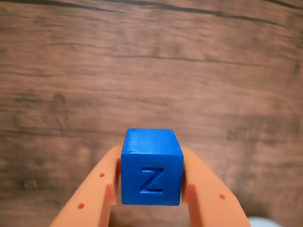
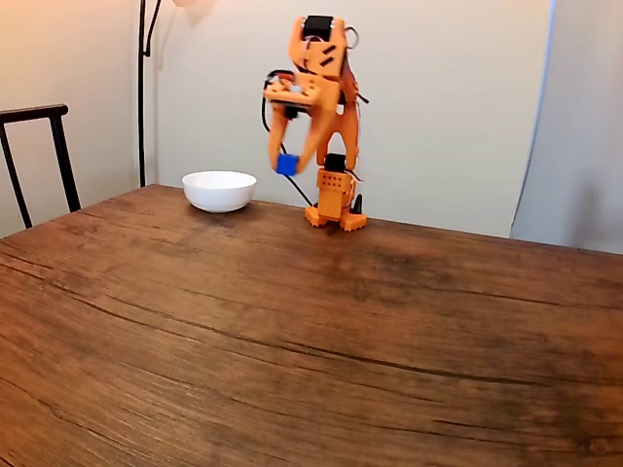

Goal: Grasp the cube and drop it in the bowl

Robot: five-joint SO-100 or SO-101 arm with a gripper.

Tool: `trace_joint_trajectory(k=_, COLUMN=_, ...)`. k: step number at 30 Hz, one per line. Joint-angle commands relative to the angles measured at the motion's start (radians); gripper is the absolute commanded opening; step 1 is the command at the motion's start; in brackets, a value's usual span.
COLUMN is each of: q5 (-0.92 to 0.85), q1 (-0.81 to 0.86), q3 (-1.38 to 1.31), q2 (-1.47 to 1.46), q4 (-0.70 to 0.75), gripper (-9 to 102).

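The blue cube (image 1: 152, 168) was held clamped between the two orange fingers (image 1: 94, 189) of the gripper (image 1: 151, 189), an engraved "Z" seen on its near face in the wrist view. In the fixed view, the cube (image 2: 286, 164) was carried above the wooden table (image 2: 292, 331), just right of the white bowl (image 2: 219, 190).

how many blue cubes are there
1. The cube is held between the gripper fingers, lifted above the table, right of the bowl in the fixed view.
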Motion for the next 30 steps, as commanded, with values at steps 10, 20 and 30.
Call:
trace_joint_trajectory(k=10, q5=0.020, q1=0.259, q3=0.388, q2=0.419, q4=0.060, gripper=2)
trace_joint_trajectory(k=20, q5=0.021, q1=0.588, q3=0.577, q2=0.601, q4=0.058, gripper=2)
trace_joint_trajectory(k=30, q5=0.121, q1=1.014, q3=0.615, q2=0.609, q4=-0.051, gripper=2)
